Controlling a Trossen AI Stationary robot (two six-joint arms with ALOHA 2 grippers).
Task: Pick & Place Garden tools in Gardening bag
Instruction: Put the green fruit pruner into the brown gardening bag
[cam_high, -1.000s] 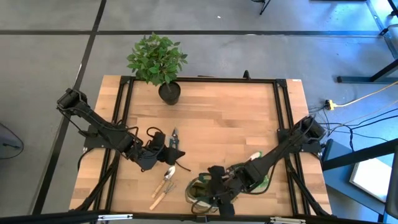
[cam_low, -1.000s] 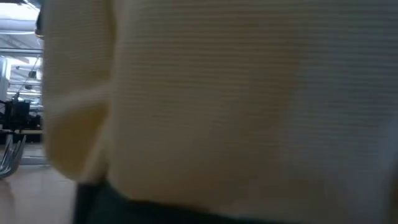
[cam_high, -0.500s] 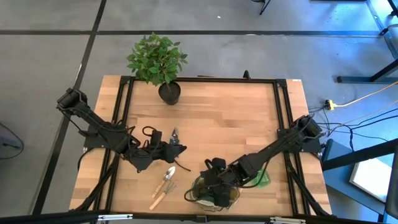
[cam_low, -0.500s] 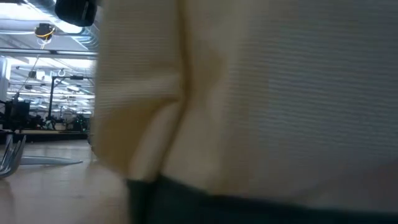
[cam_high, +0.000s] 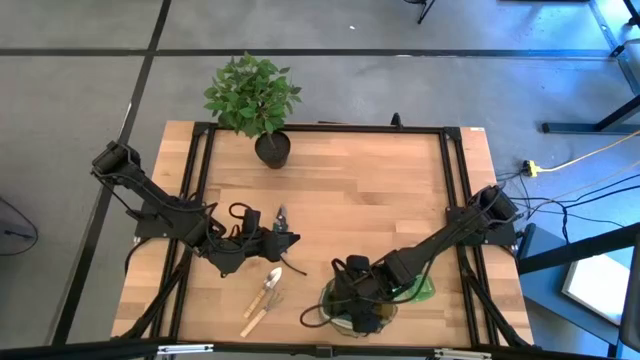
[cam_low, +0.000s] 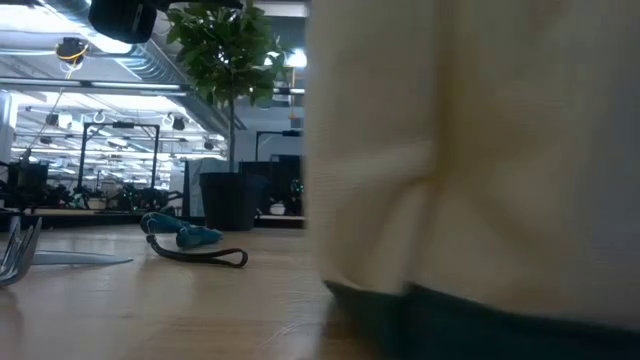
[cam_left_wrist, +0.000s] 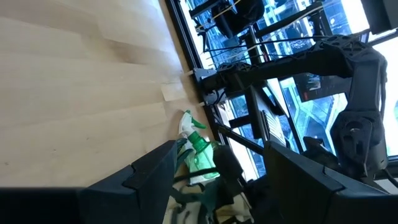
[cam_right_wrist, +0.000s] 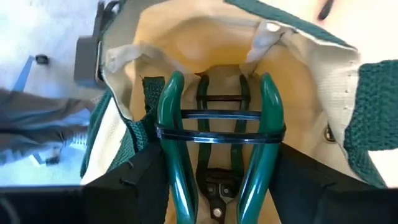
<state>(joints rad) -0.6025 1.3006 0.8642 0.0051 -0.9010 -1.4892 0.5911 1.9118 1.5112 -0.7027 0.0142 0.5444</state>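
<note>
Right pincer (cam_right_wrist: 219, 186) over the gardening bag's (cam_right_wrist: 311, 93) open mouth, gripping green-handled pruners (cam_right_wrist: 217, 124) between its fingers — left pincer (cam_high: 272, 240) open, beside snips (cam_high: 281, 222) on the bench (cam_high: 370, 190)

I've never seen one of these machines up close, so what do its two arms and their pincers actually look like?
Both arms are dark, nearly black, built of slim jointed segments rising from the table's side rails. Black cables loop beside the left arm and trail off behind the right arm. Each ends in a gripper with two flat, dark, angular fingers, matte and unmarked; the left gripper looks the same.
</note>
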